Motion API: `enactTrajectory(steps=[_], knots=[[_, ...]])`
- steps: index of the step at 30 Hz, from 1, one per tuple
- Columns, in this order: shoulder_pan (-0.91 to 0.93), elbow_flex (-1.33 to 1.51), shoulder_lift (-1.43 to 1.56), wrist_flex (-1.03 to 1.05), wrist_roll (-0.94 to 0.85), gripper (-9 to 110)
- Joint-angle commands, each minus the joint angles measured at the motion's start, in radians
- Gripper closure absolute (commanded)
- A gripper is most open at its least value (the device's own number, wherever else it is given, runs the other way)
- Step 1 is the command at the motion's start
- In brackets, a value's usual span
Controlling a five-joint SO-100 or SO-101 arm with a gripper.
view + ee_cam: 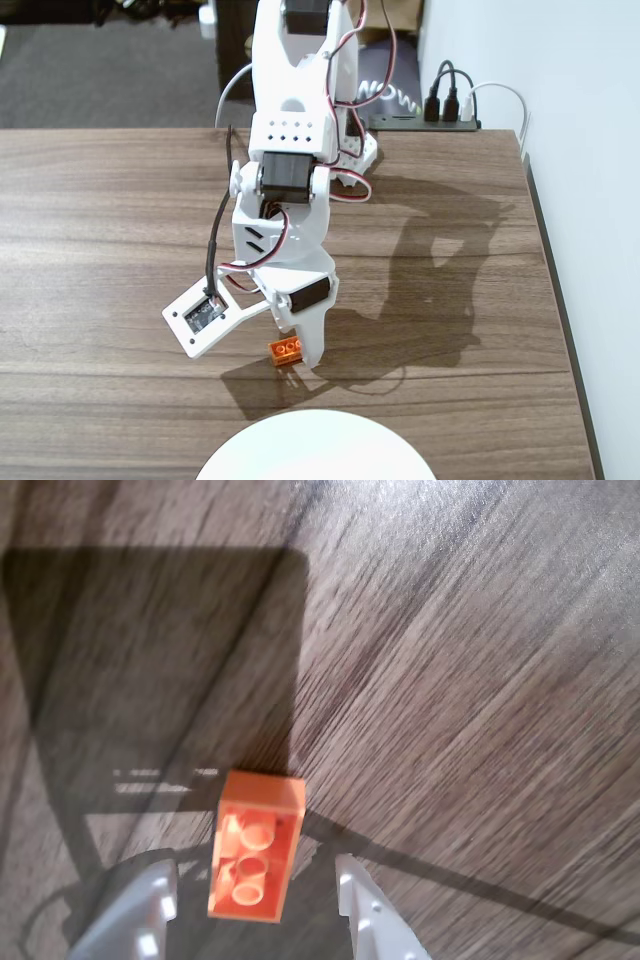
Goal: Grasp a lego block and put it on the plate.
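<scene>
Between the two white fingers of the gripper [255, 890] lies the lego block [254, 847], orange and seen hollow side up in the wrist view, with three round tubes showing inside its shell. Its long axis runs away from the gripper, roughly in line with the fingers. The jaws stand spread wider than the block, with a gap of wooden table [460, 680] visible on each side of it, so neither fingertip touches it and nothing is gripped. The block rests flat on the wood, its far end reaching past the fingertips into the dark shadow cast by the arm.

From the fixed view, the gripper [300, 358] points down at the table [100, 250] and the lego block [284, 350] peeks out just beside the lower white finger, partly hidden by it. Ahead of the gripper, toward the bottom edge of that view, sits the plate [315, 450], white and round, near the block but apart from it, with bare wood between.
</scene>
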Motion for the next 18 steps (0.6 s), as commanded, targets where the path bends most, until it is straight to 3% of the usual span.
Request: enactTrajectory(steps=[1, 18], knots=[[-0.003, -0.023, 0.003, -0.011, -0.002, 81], [0.002, -0.032, -0.003, -0.018, -0.011, 93]])
